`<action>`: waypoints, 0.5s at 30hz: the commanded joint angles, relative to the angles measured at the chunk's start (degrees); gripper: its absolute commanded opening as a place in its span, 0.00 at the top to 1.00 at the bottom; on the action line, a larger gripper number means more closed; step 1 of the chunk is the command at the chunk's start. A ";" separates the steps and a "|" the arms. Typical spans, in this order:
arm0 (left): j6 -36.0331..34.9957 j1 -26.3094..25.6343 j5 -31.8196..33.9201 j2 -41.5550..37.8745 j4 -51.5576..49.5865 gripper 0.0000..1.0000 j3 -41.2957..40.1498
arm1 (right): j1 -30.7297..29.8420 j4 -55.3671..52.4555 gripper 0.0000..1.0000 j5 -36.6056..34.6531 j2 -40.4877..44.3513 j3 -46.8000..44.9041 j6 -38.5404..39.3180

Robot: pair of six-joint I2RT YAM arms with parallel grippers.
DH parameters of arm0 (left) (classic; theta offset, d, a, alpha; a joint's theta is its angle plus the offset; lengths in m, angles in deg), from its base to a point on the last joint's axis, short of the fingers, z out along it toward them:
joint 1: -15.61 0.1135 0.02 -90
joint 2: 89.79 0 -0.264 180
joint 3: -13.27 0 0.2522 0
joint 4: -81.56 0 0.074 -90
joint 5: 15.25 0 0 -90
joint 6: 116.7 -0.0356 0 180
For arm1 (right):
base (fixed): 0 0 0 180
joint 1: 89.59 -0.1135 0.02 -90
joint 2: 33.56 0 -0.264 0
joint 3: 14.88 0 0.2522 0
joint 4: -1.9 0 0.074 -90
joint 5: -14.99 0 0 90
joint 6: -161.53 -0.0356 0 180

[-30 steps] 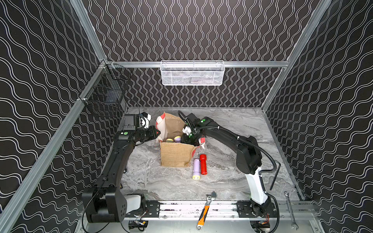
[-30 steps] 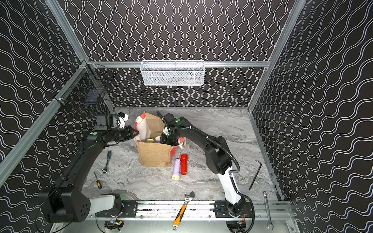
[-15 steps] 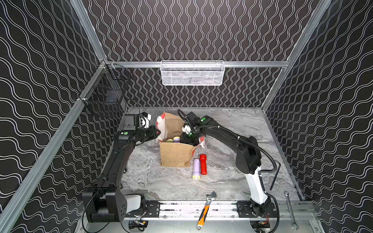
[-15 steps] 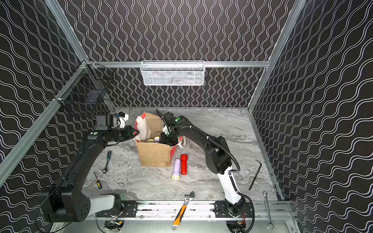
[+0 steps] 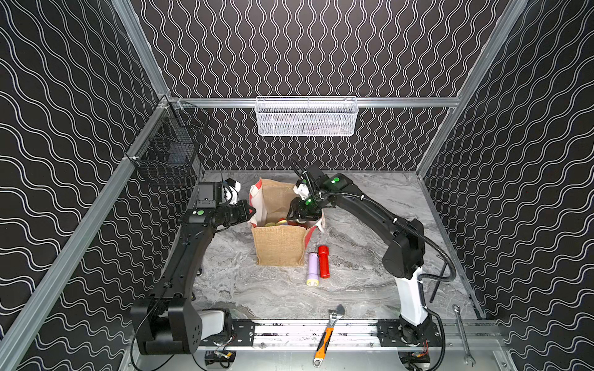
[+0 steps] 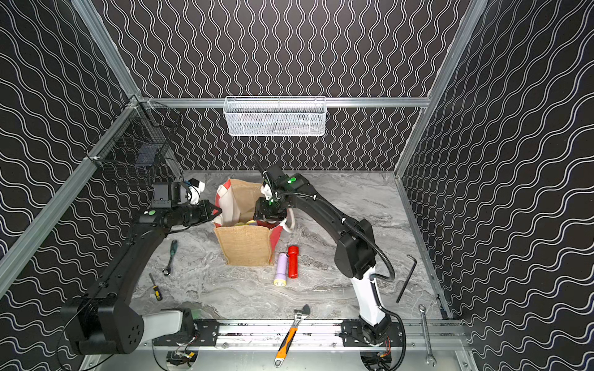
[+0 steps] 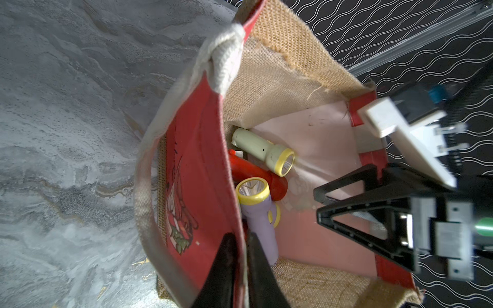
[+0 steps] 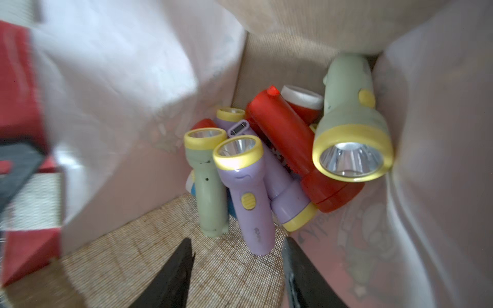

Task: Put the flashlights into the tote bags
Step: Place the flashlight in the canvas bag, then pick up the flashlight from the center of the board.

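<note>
1. Your tote bag (image 5: 278,245) stands upright on the bench (image 5: 369,205), its mouth open to the top.
2. Your left gripper (image 7: 241,240) has its jaws clenched on the bag's red side wall at the rim.
3. Your right gripper (image 8: 237,241) hangs in the bag's mouth, jaws released with nothing between them.
4. Inside, the flashlights (image 8: 266,160) are piled in one corner, pale green, lilac and red. They lean at mixed angles, and several yellow heads face the mouth.
5. Two more lie flat just beside the bag's front right corner, parallel, long axes running back to front. The lilac flashlight (image 5: 312,269) points its yellow head at the front rail. The red flashlight (image 5: 323,263) points its wider head at the bag.
6. An orange-handled wrench (image 5: 326,334) lies on the front rail, a spanner (image 5: 463,334) at the far right, and a hex key (image 6: 406,278) by the right arm. All three lie well apart from those two flashlights.
</note>
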 commanded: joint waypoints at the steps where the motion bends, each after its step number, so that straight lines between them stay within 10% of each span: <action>1: 1.23 0.03 -1.00 -0.10 2.32 0.85 -0.10 | 0.49 1.28 0.44 -1.87 1.84 2.02 2.18; 15: 1.70 0.03 -0.88 -0.77 3.26 0.86 -0.72 | 0.94 13.71 0.42 -6.52 19.25 -11.72 6.66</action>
